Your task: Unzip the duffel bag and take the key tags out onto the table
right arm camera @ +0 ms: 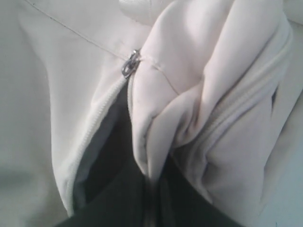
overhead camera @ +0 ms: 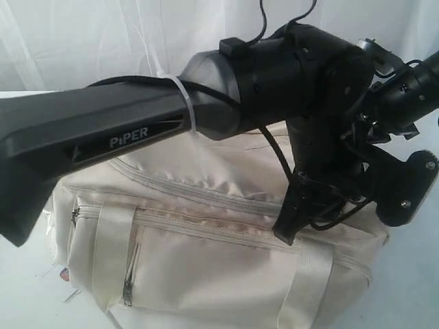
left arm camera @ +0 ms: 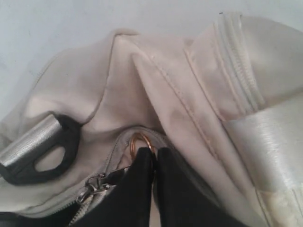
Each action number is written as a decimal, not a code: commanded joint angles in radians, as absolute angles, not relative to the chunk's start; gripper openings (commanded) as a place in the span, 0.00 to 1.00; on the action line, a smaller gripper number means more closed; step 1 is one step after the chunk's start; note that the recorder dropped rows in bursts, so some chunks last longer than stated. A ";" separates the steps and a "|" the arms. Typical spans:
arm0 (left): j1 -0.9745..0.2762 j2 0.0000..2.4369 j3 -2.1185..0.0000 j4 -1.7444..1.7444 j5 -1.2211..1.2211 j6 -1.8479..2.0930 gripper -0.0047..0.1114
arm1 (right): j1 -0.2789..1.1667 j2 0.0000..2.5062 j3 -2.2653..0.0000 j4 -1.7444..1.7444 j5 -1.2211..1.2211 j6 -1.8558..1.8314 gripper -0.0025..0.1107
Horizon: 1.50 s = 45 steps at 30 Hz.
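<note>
The cream duffel bag (overhead camera: 206, 260) lies on the white table (overhead camera: 27, 295), largely behind my left arm. In the left wrist view my left gripper (left arm camera: 155, 154) is shut on a copper-coloured ring (left arm camera: 138, 140) beside the grey zipper slider (left arm camera: 94, 182). The same gripper points down onto the bag's top (overhead camera: 287, 229). In the right wrist view my right gripper (right arm camera: 154, 178) is shut on a fold of bag fabric (right arm camera: 161, 127). Next to it a zipper slider (right arm camera: 130, 64) sits at the end of a parted slit showing dark lining (right arm camera: 111, 161). No key tags show.
A black D-ring on silver webbing (left arm camera: 35, 153) lies close to my left fingers. The left arm (overhead camera: 103, 137) blocks much of the exterior view. A small coloured scrap (overhead camera: 64, 275) shows by the bag's lower left corner, too small to identify. A white curtain hangs behind.
</note>
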<state>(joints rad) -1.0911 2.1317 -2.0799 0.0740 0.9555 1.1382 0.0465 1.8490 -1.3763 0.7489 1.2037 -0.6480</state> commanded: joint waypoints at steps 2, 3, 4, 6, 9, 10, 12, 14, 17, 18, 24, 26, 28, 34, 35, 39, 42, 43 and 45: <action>-1.104 2.058 -2.072 0.086 1.046 1.122 0.04 | 0.047 1.835 -1.384 0.766 1.221 -0.646 0.02; -1.104 2.044 -2.072 0.086 1.048 1.111 0.04 | 0.047 1.835 -1.384 0.766 1.221 -0.646 0.02; -1.107 2.038 -2.072 0.086 1.048 1.102 0.04 | 0.047 1.835 -1.384 0.766 1.221 -0.646 0.02; -1.107 2.022 -2.072 0.080 1.048 1.096 0.04 | 0.047 1.835 -1.384 0.766 1.221 -0.646 0.02; -1.108 2.006 -2.072 0.067 1.050 1.096 0.04 | 0.047 1.835 -1.384 0.766 1.221 -0.646 0.02; -1.108 2.001 -2.072 0.060 1.050 1.096 0.04 | 0.047 1.837 -1.384 0.766 1.221 -0.646 0.02; -1.108 2.001 -2.072 0.020 1.040 1.096 0.04 | 0.047 1.837 -1.384 0.766 1.221 -0.646 0.02; -1.108 2.001 -2.072 -0.012 1.038 1.098 0.04 | 0.047 1.837 -1.384 0.766 1.221 -0.646 0.02; -1.113 2.001 -2.072 -0.030 1.038 1.098 0.04 | 0.047 1.837 -1.384 0.766 1.221 -0.646 0.02; -1.118 2.001 -2.072 -0.030 1.038 1.098 0.04 | 0.047 1.837 -1.384 0.766 1.221 -0.646 0.02; -1.138 1.999 -2.072 -0.030 1.006 1.100 0.04 | 0.047 1.837 -1.384 0.766 1.221 -0.646 0.02; -1.142 1.997 -2.072 -0.030 0.991 1.100 0.04 | 0.047 1.837 -1.384 0.766 1.221 -0.646 0.02; -1.145 1.995 -2.072 -0.030 0.989 1.100 0.04 | 0.047 1.837 -1.384 0.766 1.221 -0.646 0.02; -1.161 1.984 -2.072 -0.030 1.037 1.100 0.04 | 0.047 1.837 -1.384 0.766 1.221 -0.646 0.02; -1.161 1.984 -2.072 -0.030 1.050 1.100 0.04 | 0.047 1.837 -1.384 0.766 1.221 -0.646 0.02; -1.161 1.980 -2.072 -0.030 1.120 1.098 0.04 | 0.047 1.837 -1.384 0.766 1.221 -0.646 0.02; -1.161 1.980 -2.072 -0.030 1.157 1.095 0.04 | 0.047 1.837 -1.384 0.766 1.221 -0.646 0.02; -1.161 1.979 -2.072 -0.030 1.166 1.095 0.04 | 0.047 1.837 -1.384 0.766 1.221 -0.646 0.02; -1.161 1.979 -2.072 -0.033 1.175 1.095 0.04 | 0.047 1.837 -1.384 0.766 1.221 -0.646 0.02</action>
<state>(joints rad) -1.1421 2.0016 -2.0736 0.0462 1.0826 1.1055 0.0465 1.8453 -1.3825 0.7599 1.2447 -0.6480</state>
